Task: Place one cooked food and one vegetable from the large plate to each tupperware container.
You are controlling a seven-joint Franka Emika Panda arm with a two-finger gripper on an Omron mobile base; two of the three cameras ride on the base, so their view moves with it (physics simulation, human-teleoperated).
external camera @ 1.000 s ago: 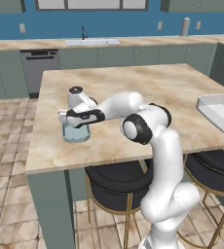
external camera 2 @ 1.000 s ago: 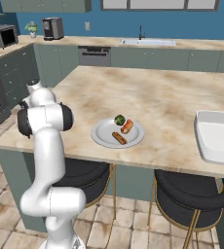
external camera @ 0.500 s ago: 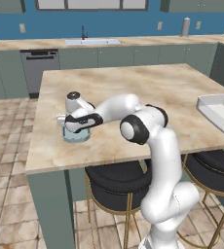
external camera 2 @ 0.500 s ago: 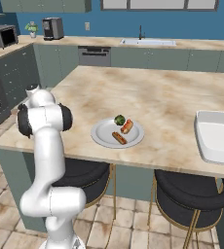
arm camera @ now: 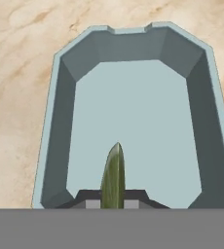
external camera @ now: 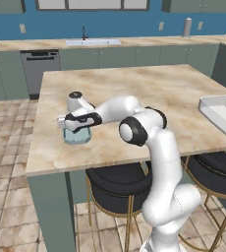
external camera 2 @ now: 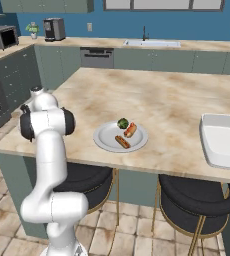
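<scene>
over the small teal tub [external camera: 76, 135] at the near-left part of the island surface [external camera: 149, 98], the gripper [external camera: 70, 123] sits lower than a second ago, hand now right above the tub's rim. tub itself hasn't moved. arm is stretched out flat to the robot's left, elbow near the surface edge, wrist bent so the hand points down. hand view looks straight into the tub: pale floor, dark walls with cut corners, and a slim green vegetable [arm camera: 113, 176] pinched between the jaws, tip sticking out over the tub floor, not clearly touching it. so jaws are closed on the vegetable. large plate [external camera 2: 103, 138] is near the front edge of the surface, well apart from the tub, same contents as before: dark green vegetable piece [external camera 2: 122, 123], and two sausages [external camera 2: 130, 130]. white tub [external camera 2: 221, 142] sits at the right end, unchanged.
</scene>
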